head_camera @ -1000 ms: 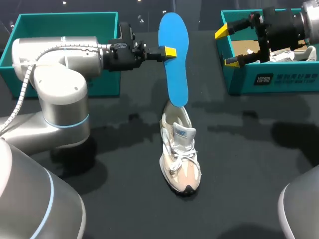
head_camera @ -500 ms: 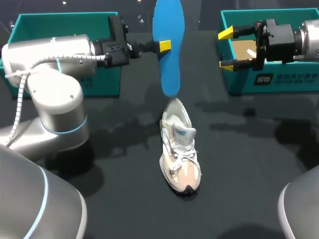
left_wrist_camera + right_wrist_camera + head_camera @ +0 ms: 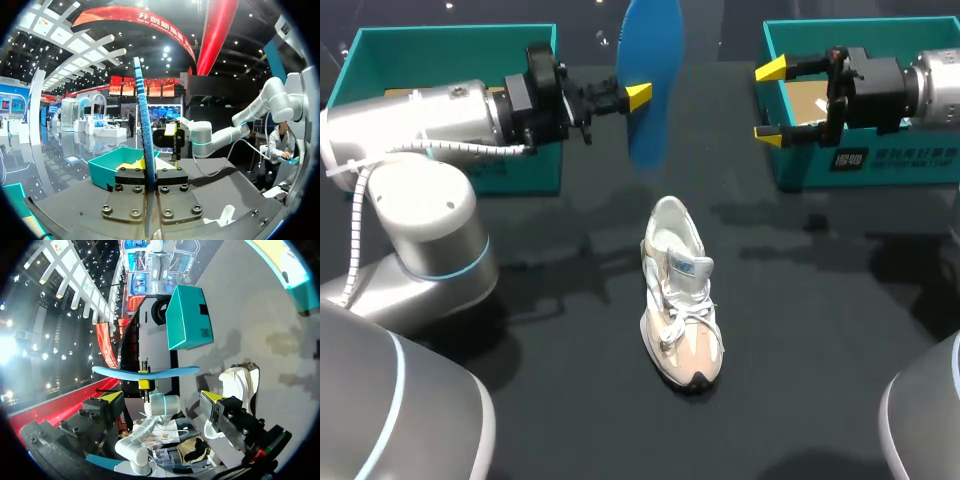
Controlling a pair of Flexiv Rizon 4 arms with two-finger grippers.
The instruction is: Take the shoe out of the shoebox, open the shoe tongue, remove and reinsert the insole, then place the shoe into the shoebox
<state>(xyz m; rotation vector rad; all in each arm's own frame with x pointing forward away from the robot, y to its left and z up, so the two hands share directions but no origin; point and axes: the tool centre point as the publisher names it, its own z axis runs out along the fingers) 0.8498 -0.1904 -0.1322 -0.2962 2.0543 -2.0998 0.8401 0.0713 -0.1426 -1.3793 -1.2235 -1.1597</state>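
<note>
item 1, left gripper (image 3: 638,97): comes in from 9 o'clock and sits at 11 o'clock from the table (image 3: 800,330) centre. its fingers are clamped on the insole, one on each face. in the left wrist view the left gripper (image 3: 150,172) has the blue sheet pinched edge-on in the narrow slot between its finger blocks.

item 2, insole (image 3: 648,60): blue, standing near upright with its long axis running 12 to 6. it is lifted clear of the shoe, its lower end apart from the heel, and its upper end runs past the head view's edge. in the left wrist view the insole (image 3: 145,140) rises straight out ahead of the fingers. in the right wrist view the insole (image 3: 145,371) is a long blue strip ahead of that gripper.

item 3, shoe (image 3: 682,300): white and beige sneaker, laced, resting on its sole at the table centre. heel to 12 o'clock, toe to 6, collar gaping. nothing grips it.

item 4, right gripper (image 3: 770,100): comes in from 3 o'clock and hangs at the near-left corner of the right teal box. its fingers are spread wide with nothing held.

item 5, left teal box (image 3: 450,40): at 10 o'clock from the shoe, behind the left arm.

item 6, right teal box (image 3: 880,165): at 2 o'clock from the shoe, open on top.
</note>
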